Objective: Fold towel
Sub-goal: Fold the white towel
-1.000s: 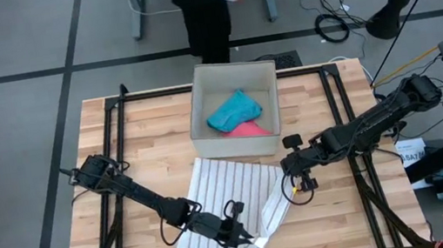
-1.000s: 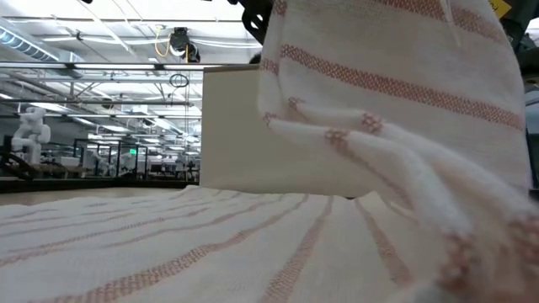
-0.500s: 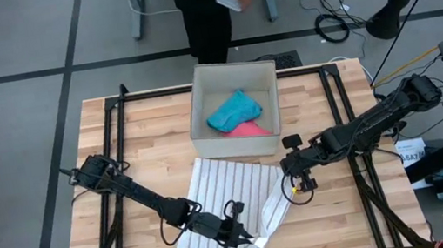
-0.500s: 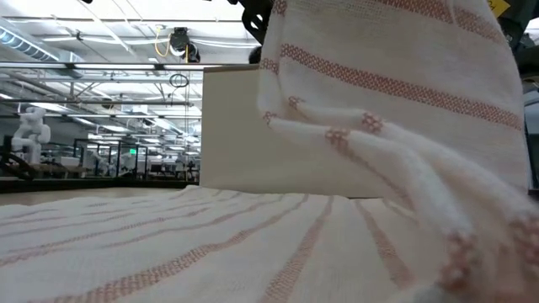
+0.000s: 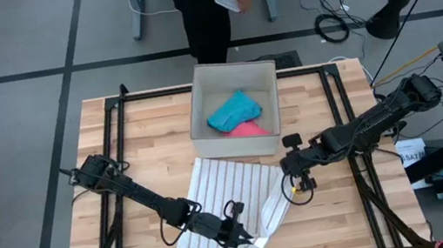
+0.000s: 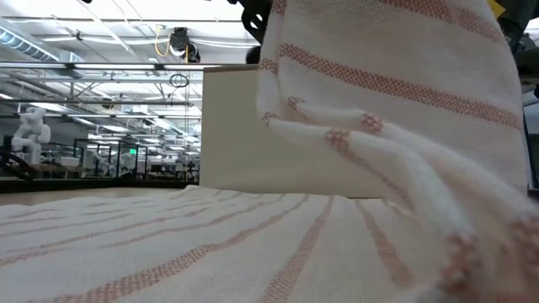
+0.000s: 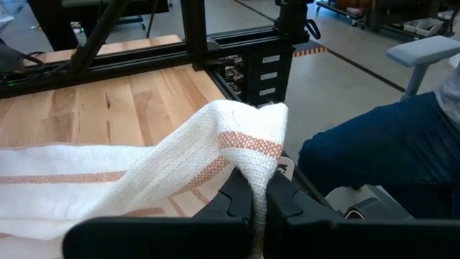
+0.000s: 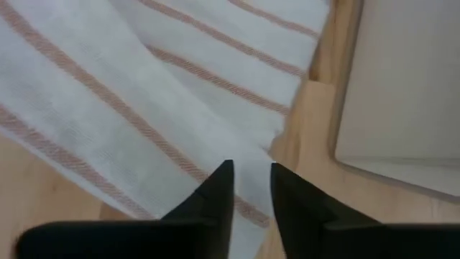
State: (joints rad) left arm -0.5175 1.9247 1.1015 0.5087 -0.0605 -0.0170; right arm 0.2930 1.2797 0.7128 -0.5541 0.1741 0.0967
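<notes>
Dark jointed arms (image 5: 139,193), black wedge fingers (image 8: 215,198)

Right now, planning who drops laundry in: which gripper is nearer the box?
Right. The right gripper hovers just off the box corner; the left gripper pinches the towel at the table's near edge.

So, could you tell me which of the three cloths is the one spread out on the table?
The white striped towel, lying in front of the box; the left gripper pinches its near corner. The blue cloth and pink cloth sit bunched inside the box.
</notes>
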